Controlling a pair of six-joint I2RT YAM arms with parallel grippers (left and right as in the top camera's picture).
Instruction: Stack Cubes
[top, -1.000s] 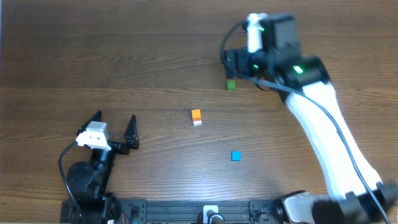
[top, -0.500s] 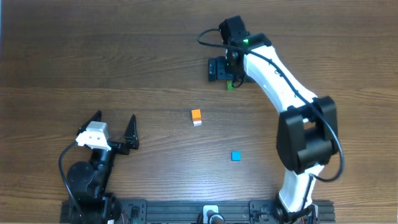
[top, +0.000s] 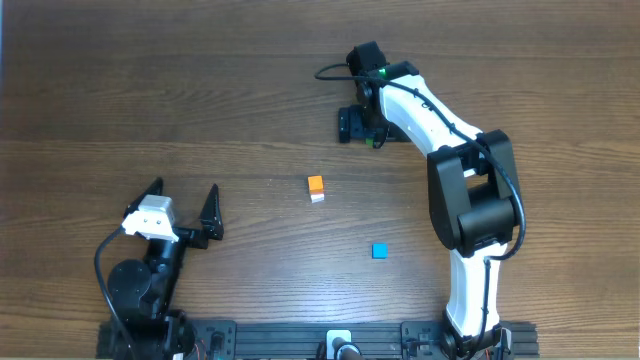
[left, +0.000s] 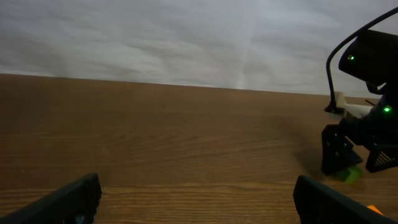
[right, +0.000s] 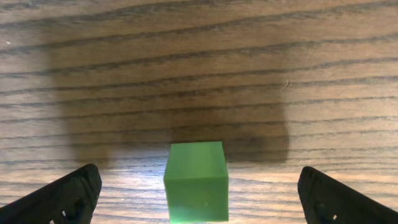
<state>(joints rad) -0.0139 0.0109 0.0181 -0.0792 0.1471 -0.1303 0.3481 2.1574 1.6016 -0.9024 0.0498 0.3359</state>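
A green cube (right: 196, 180) rests on the wooden table, seen from the right wrist between the two spread fingers of my right gripper (right: 198, 208), which is open and low around it. From above, that gripper (top: 364, 128) is at the far middle of the table, with the green cube (top: 372, 140) peeking out beside it. An orange cube (top: 316, 183) sits on top of a white cube (top: 317, 197) at the table's centre. A blue cube (top: 379, 250) lies alone nearer the front. My left gripper (top: 185, 205) stands open at the front left, holding nothing.
The left wrist view looks across bare wood (left: 161, 143) toward the right gripper (left: 357, 155) and the green cube (left: 349, 175). The right arm (top: 470, 200) runs from the front right up to the far middle.
The right arm has folded in and come down. Its gripper shifted a little left and now straddles the green cube. The left arm and the other cubes stayed put.
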